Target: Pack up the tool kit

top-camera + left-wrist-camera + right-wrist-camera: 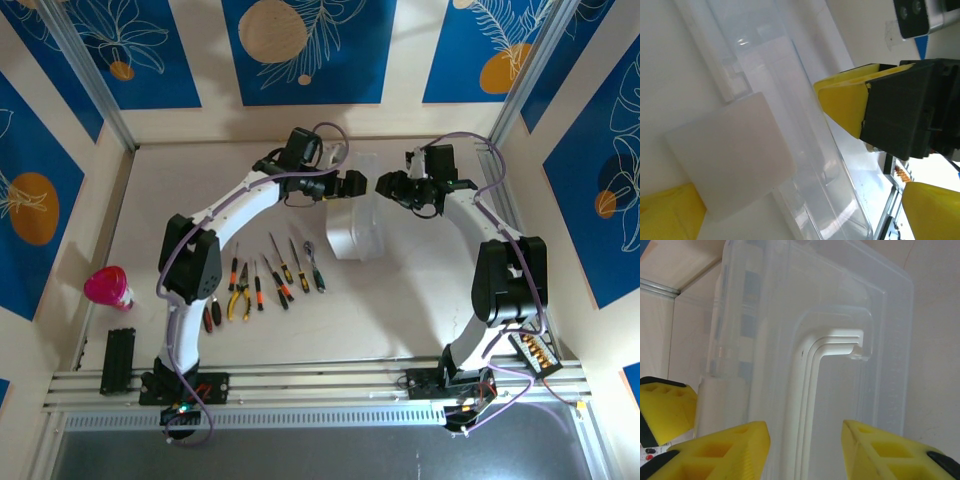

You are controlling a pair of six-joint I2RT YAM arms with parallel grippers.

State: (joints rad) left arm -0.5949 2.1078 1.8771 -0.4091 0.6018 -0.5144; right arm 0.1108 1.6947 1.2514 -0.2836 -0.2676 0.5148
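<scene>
Holds left gripper (352, 186) beside the clear plastic box (355, 235) at mid-counter (400, 310), jaws spread wide and empty, and right gripper (385, 187) in front of its face, jaws half-closed, grip unclear, seemingly to open it for the hand tools (272, 278) rowed nearby.

The clear plastic box (355, 228) stood tilted on its edge. The pliers (238, 302), thin screwdrivers (279, 266) and small ratchet (316, 268) lay side by side, near it but apart.
</scene>
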